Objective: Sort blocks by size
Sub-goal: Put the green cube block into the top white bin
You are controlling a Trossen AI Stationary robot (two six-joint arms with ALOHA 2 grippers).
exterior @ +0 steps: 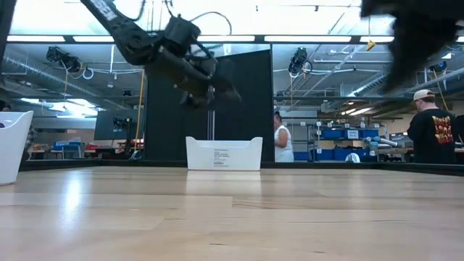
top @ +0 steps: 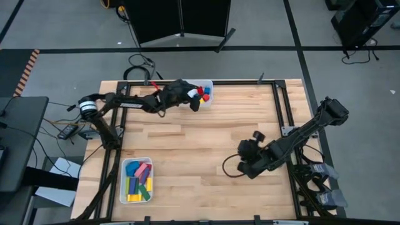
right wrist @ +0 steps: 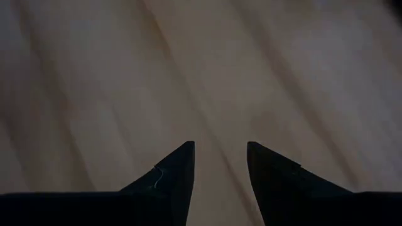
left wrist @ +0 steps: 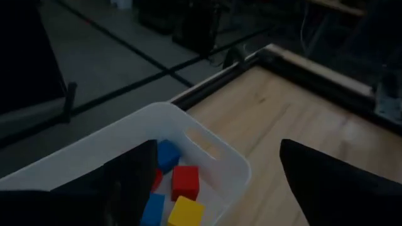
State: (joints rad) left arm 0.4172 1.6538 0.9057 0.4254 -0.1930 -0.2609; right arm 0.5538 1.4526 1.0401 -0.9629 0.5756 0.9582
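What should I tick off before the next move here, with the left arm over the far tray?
1. Left tool over the far tray, fingers apart with nothing between them: ok.
2. Small cubes in the far tray, including a red cube and a yellow cube: ok.
3. Longer bars gathered in the near tray: ok.
4. Loose blocks left on the table: none visible, ok.
5. Right tool above bare wood, fingers apart with nothing between them: ok.
6. Whether every block in the near tray is a long one: cannot tell.
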